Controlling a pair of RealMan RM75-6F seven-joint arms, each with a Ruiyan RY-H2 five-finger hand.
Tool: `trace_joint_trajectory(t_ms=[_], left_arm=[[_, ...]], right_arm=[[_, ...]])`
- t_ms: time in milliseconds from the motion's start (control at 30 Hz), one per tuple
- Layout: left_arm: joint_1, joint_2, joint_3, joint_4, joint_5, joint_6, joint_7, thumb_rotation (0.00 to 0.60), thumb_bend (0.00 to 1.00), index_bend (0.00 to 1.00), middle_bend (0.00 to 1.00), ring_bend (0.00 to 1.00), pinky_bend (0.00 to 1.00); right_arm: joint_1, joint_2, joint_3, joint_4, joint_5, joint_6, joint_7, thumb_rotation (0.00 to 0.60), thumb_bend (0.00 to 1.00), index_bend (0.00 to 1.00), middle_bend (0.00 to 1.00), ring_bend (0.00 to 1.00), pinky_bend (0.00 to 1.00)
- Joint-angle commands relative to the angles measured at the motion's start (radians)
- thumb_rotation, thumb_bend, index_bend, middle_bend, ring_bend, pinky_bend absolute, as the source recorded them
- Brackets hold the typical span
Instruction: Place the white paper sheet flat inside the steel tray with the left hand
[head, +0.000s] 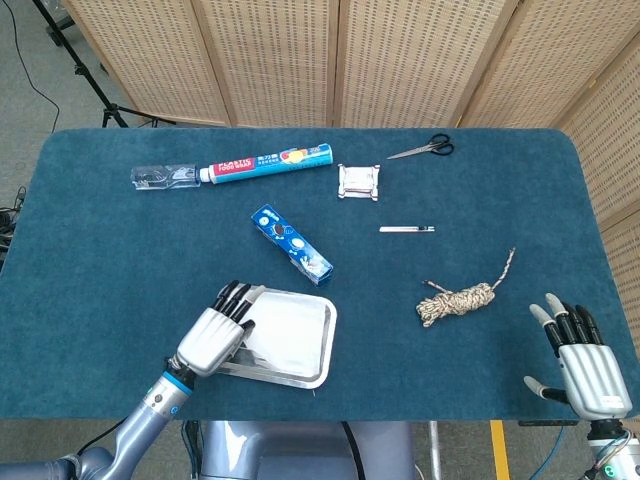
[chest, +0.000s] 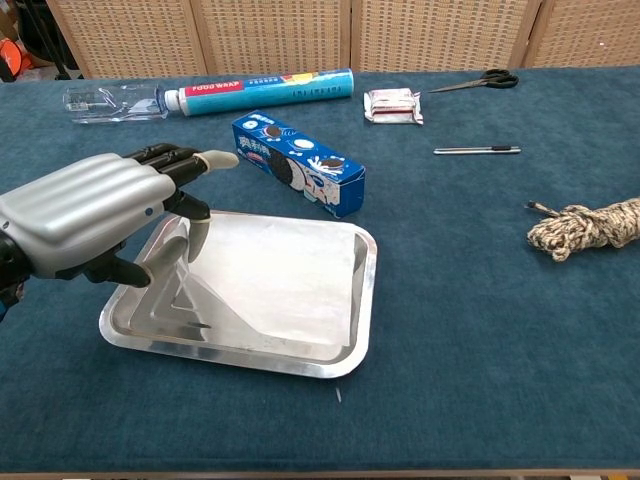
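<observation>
The steel tray sits near the front left of the blue table. The white paper sheet lies inside it, mostly flat, reaching the tray's right wall. Its left edge is still raised a little. My left hand hovers over the tray's left end, and its thumb and a fingertip pinch that raised edge. My right hand is held above the front right corner of the table, fingers spread, holding nothing; only the head view shows it.
A blue cookie box lies just behind the tray. Further back are a food wrap box, a clear bottle, a small packet, scissors and a pen. A rope bundle lies to the right.
</observation>
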Motion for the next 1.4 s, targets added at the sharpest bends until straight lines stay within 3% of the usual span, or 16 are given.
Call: trace_joint_trajectory(t_ms=[33,633,1400], left_arm=[[0.003,-0.001,0.001,-0.002,-0.003,0.001,0.009,0.600,0.57,0.74,0.02,0.00,0.00],[0.005,0.003,0.010,-0.027,-0.010,-0.023,0.036,0.600,0.58,0.74,0.02,0.00,0.00],[-0.052,0.063,0.039,0.067,0.128,-0.063,-0.103,0.600,0.59,0.74,0.02,0.00,0.00]], right_arm=[[0.000,0.000,-0.001,-0.001,-0.002,0.000,-0.001,0.600,0.00,0.10,0.00,0.00,0.00],[-0.001,0.002,0.000,-0.002,-0.002,0.003,0.002,0.600,0.00,0.10,0.00,0.00,0.00],[0.001,0.003,-0.004,-0.005,-0.007,-0.004,0.008,0.600,0.00,0.10,0.00,0.00,0.00]])
